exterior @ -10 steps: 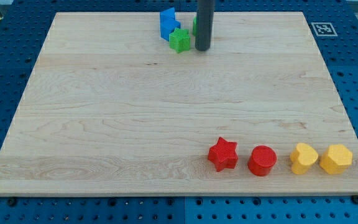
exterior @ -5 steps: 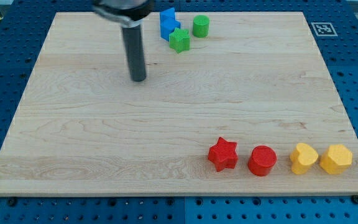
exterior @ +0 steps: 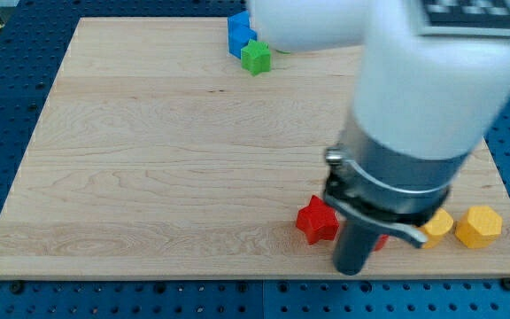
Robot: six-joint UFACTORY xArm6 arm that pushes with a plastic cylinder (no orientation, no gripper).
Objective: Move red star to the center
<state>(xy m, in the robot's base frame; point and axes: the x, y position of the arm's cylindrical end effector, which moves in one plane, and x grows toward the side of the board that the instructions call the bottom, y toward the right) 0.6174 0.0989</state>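
Red star (exterior: 316, 220) sits near the view's bottom edge of the wooden board (exterior: 149, 177), right of middle, well away from the board's centre. So the move itself is not done; all of the push is left.

Rod is down at the view's bottom, its tip (exterior: 351, 269) just right of and below the star, close beside it; contact cannot be told. No gripper on this rig, so nothing is grasped or clenched, only a bare rod for pushing.

The arm body hides most of the red block (exterior: 381, 240) right of the star, shape unclear. Two yellow blocks show further right: one partly hidden (exterior: 438, 227), one clear (exterior: 478, 226).

Blue block (exterior: 239, 33) and green star (exterior: 256, 57) sit at the view's top, well apart from the action.

Judgement: approach stage, tip roughly placed to shove the star up-left toward centre.
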